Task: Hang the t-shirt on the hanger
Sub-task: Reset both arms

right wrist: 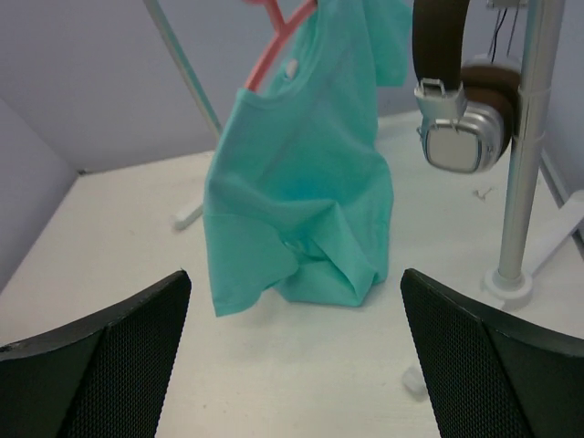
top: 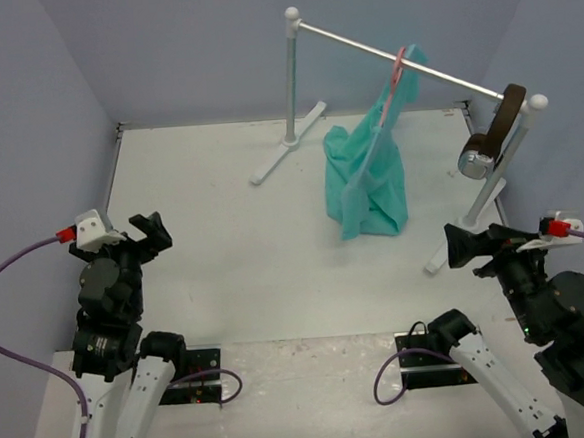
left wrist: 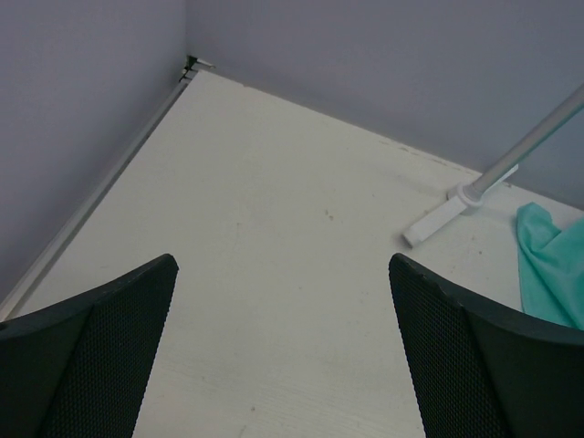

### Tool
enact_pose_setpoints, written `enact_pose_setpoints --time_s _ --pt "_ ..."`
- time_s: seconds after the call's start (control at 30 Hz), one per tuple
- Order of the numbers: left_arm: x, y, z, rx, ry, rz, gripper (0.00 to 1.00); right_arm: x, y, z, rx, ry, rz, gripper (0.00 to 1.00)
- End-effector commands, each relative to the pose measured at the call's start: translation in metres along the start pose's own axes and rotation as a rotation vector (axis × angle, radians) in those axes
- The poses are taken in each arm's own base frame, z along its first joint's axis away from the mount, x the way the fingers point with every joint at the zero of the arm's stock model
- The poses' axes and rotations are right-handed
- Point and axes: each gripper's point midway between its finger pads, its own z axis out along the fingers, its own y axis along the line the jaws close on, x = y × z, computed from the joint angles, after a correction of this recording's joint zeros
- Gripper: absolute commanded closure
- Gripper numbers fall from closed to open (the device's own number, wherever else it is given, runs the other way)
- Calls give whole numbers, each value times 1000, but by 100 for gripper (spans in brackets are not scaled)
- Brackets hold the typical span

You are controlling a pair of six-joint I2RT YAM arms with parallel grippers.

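Seeing teal t-shirt hanging on pink hanger, hooked over rack rod, w/ headphones dangling farther right on same rod. Showing fabric bunched, creased, slumping unevenly; btm hem touching desk; hanger arm poking out at neck. Holding left pincer spread wide, gripping nothing, well apart from shirt. Holding right pincer spread wide too, empty, facing shirt, nr rack foot.
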Motion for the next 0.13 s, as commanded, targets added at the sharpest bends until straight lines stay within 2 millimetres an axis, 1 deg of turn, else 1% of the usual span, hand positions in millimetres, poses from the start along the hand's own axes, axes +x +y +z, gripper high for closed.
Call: enact_pose_setpoints --time_s 0.0,0.1 --pt "23 0 2 39 15 40 0 36 -3 6 -1 91 -9 1" --pt "25 -6 2 68 27 51 0 39 -5 7 12 92 3 1"
